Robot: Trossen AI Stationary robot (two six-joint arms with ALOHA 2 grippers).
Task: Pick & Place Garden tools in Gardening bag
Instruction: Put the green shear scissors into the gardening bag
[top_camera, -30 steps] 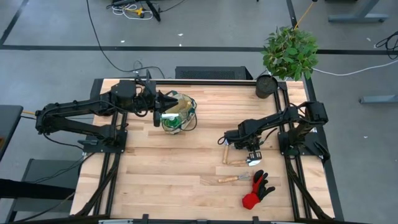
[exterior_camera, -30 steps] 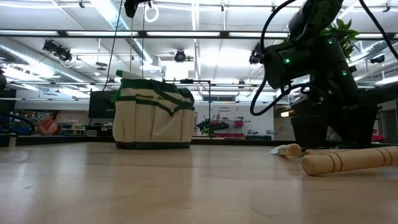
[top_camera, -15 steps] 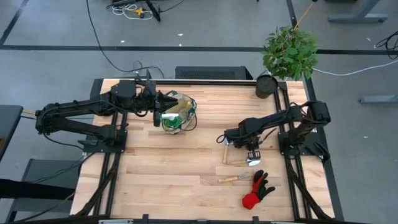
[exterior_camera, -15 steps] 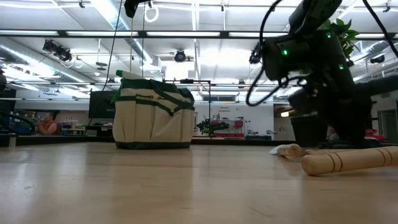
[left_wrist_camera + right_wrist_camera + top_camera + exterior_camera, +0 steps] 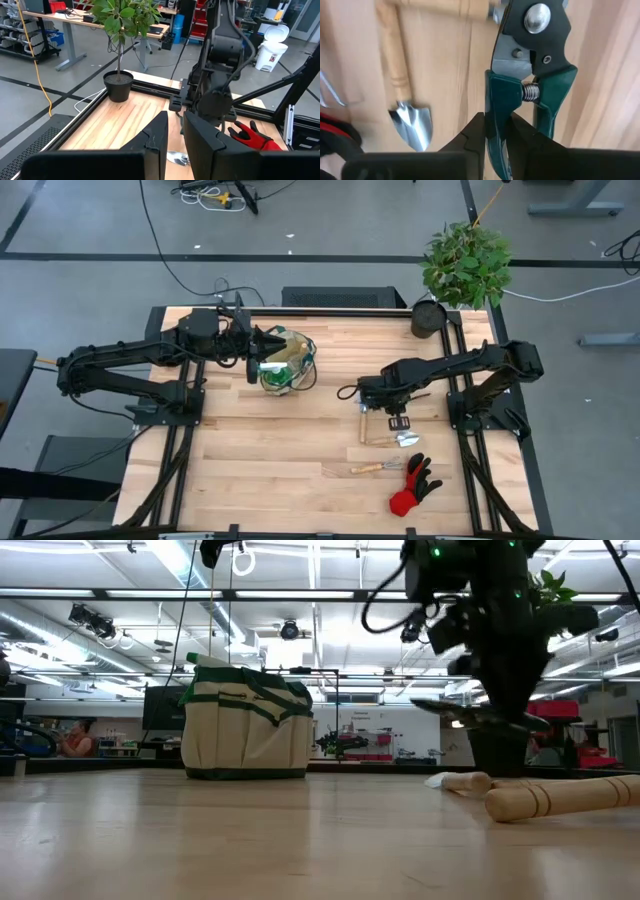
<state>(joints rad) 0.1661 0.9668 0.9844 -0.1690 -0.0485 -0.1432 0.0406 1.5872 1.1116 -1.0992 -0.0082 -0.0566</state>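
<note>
Right pincer [image 5: 495, 131] now lifted off the counter [image 5: 280, 460], clamped on the pruning shears [image 5: 530, 85]; left pincer [image 5: 174, 131] nearly closed, empty, at the bag [image 5: 284, 360]. Carry next.

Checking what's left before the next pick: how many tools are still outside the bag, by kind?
Pruning shears, held in the right gripper: 1
Wooden-handled tools on the table: 3
Glove: 1
Total: 5
</note>
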